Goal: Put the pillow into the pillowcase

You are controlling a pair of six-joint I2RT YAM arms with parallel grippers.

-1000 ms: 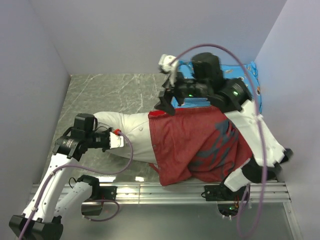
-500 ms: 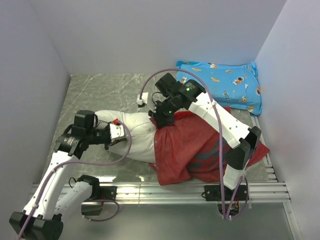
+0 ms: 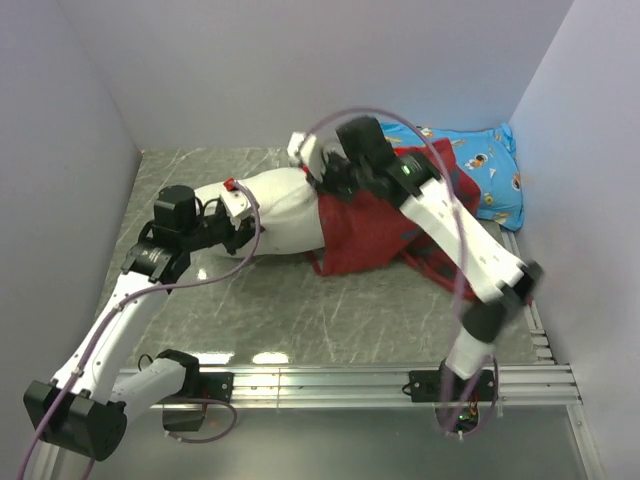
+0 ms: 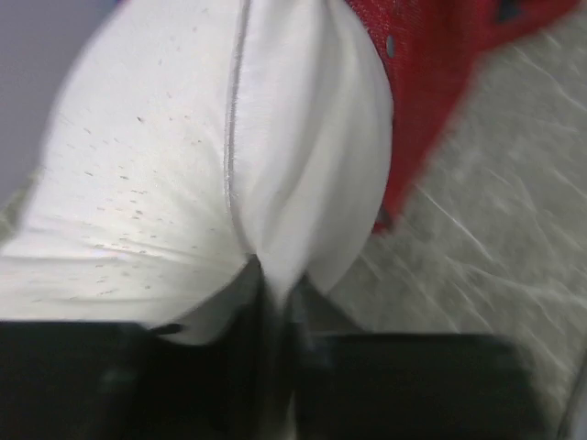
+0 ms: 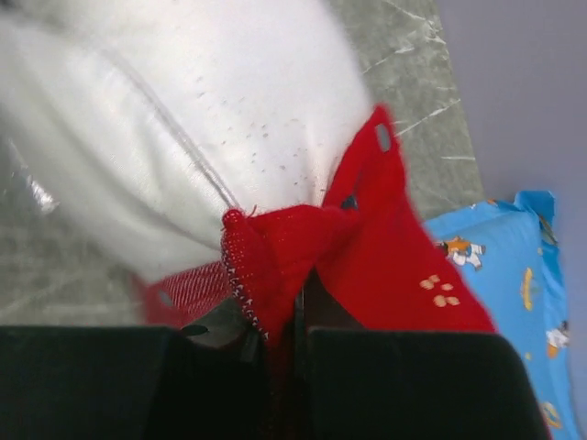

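Pillow (image 3: 280, 212) is seen near the far edge of the desk (image 3: 300, 310), one end tucked into the pillowcase (image 3: 370, 235). Its bare end is being released by the left gripper (image 4: 272, 298), and the red hem is clamped by the right gripper (image 5: 295, 302).

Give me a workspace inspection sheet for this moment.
Surface: grey marbled table, glossy.
Job's things: pillow partly inside pillowcase, its left end out.
Clutter: blue cartoon-print pillow, far right corner.
Grippers: left tool opening on pillow; right tool shut on pillowcase edge.
Cables: purple cables loop above both arms; no snag seen.
Surroundings: plain walls on three sides; metal rail at near edge.
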